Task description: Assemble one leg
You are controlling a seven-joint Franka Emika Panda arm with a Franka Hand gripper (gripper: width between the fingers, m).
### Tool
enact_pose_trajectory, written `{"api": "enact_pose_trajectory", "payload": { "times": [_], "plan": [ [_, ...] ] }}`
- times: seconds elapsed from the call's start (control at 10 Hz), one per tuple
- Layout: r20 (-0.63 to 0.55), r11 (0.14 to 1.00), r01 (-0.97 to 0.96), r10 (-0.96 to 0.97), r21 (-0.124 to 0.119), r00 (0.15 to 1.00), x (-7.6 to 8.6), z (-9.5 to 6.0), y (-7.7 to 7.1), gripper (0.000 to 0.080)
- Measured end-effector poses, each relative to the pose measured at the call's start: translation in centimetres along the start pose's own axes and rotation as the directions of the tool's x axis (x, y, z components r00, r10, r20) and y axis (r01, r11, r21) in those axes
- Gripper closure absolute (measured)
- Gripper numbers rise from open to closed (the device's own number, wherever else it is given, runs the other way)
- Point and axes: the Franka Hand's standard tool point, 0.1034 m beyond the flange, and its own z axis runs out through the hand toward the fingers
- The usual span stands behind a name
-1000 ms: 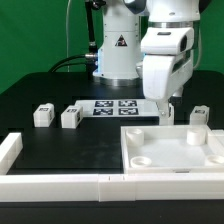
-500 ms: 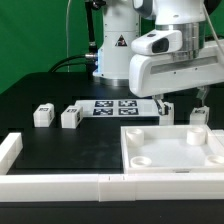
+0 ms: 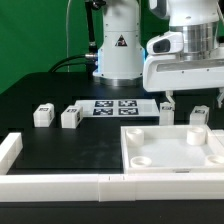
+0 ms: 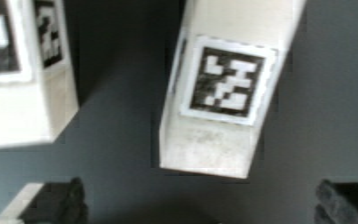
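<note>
**Exterior view, left to right:** a long white bar (image 3: pixel 10 150) at the table edge; 2 further legs (image 3: pixel 42 115) side by side on the black table (image 3: pixel 60 140); the marker board (image 3: pixel 112 107); the large white panel (image 3: pixel 175 150) with corner sockets. Above the panel's far edge is the gripper (image 3: pixel 192 102), spread wide and holding nothing. The leg (image 3: pixel 199 116) stands on the table just behind the panel, below and between the spread fingers. A neighbouring leg (image 3: pixel 167 113) stands near it toward the exterior view's left, close under 1 finger.

**Wrist view:** the leg (image 4: pixel 220 95) shows a tagged face to the camera and sits skewed to the line between the 2 dark fingertips (image 4: pixel 51 200), which are clear of it on either side. The neighbouring leg (image 4: pixel 16 70) is close by.

**Handling (judged):** a small, rigid plastic block, probably light. Its smooth sides may slip under a glancing pinch, so it is best taken across its 2 long side faces near mid-length. The wrist should first be squared to the block, and 1 finger kept off the neighbouring leg.

**Markings:** no readable lettering. The tags carry only coded black-and-white squares. The warning triangle (image 3: pixel 118 42) on the robot's base is too small to read.
</note>
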Motion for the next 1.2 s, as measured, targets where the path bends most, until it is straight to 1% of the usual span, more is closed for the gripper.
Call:
{"api": "enact_pose_trajectory", "payload": {
  "times": [0.1,0.3,0.4,0.5,0.6,0.7,0.8,0.9,1.0,1.1,1.2],
  "plan": [
    [0.004,0.997,-0.072,0.072,0.005,0.997,0.0,0.1,0.1,0.0150],
    [0.013,0.961,-0.276,0.276,0.016,0.961,-0.2,0.1,-0.2,0.0150],
    [0.015,0.952,-0.305,0.305,0.017,0.952,-0.3,0.1,-0.3,0.0150],
    [0.018,0.958,-0.286,0.286,0.016,0.958,-0.3,0.1,-0.2,0.0150],
    [0.036,0.959,-0.283,0.282,0.010,0.959,-0.3,0.2,0.1,0.0150],
    [0.034,0.959,-0.282,0.282,0.011,0.959,-0.4,0.2,0.0,0.0150],
    [0.058,0.969,-0.249,0.248,0.001,0.967,-0.8,0.4,0.0,0.0150],
    [0.160,0.977,-0.214,0.214,-0.018,0.964,-1.1,0.4,0.7,0.0150],
    [0.233,0.979,-0.203,0.203,-0.022,0.951,-0.8,0.3,1.0,0.0150],
    [0.337,0.982,-0.187,0.186,-0.028,0.923,-1.0,0.2,1.3,0.0150],
    [0.413,0.982,-0.186,0.181,-0.028,0.892,-0.8,0.2,1.4,0.0150]
  ]
}}
